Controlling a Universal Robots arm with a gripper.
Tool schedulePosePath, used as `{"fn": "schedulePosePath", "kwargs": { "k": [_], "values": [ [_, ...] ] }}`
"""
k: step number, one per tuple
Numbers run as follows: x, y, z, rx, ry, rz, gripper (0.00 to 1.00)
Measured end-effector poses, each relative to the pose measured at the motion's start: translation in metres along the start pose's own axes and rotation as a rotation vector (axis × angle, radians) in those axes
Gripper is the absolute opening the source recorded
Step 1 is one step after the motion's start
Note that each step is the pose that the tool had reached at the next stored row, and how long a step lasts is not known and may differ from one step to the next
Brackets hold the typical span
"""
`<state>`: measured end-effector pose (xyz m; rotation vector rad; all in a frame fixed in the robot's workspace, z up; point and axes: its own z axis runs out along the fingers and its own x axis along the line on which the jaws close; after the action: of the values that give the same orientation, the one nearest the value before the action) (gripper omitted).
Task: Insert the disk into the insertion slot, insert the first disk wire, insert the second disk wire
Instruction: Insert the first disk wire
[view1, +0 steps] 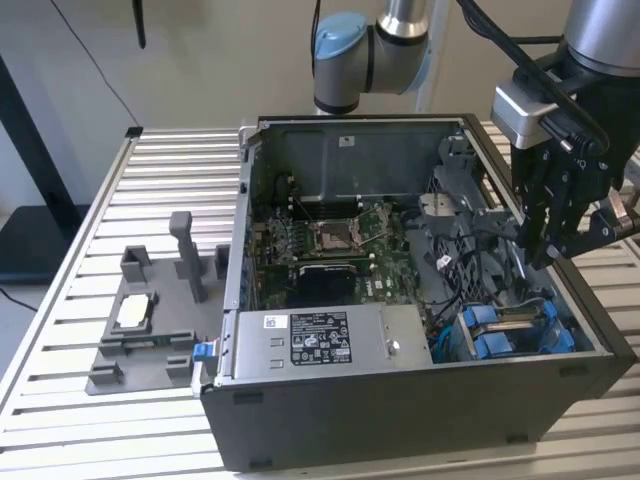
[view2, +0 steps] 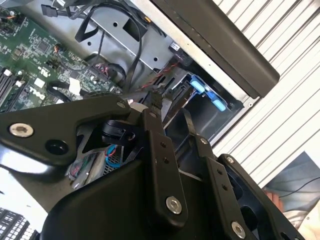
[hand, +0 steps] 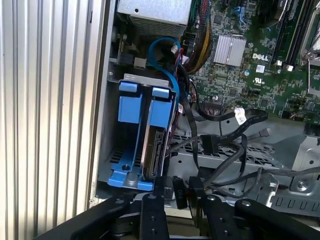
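Now claw (hand: 186, 194) near black wires (hand: 210, 145), beside seated disk (hand: 155, 150); grip unclear.

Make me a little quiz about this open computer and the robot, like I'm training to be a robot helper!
1. True or false: the disk sits in the insertion slot.
2. The slot's plastic tabs are: A red, B blue, C yellow.
3. Fill in: in the exterior view, the pincer hangs over the ____ side of the computer case.
Key: 1 true; 2 B; 3 right (the exterior view's right).
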<state>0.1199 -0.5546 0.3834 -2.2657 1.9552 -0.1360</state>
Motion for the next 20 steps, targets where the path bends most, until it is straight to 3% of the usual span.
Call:
{"fn": "schedulePosePath", "kwargs": {
  "k": [3,6,13,14,20],
  "values": [
    [0.0000,0.0000,0.0000,0.0000,0.0000,0.000,0.32],
    [0.0000,0.0000,0.0000,0.0001,0.0000,0.000,0.19],
    [0.0000,0.0001,0.0000,-0.0020,0.0004,0.001,0.19],
    [-0.0001,0.0000,0.0003,-0.0049,0.0014,0.004,0.19],
    [0.0003,-0.0017,0.0014,-0.0412,0.0116,0.016,0.19]
  ]
}}
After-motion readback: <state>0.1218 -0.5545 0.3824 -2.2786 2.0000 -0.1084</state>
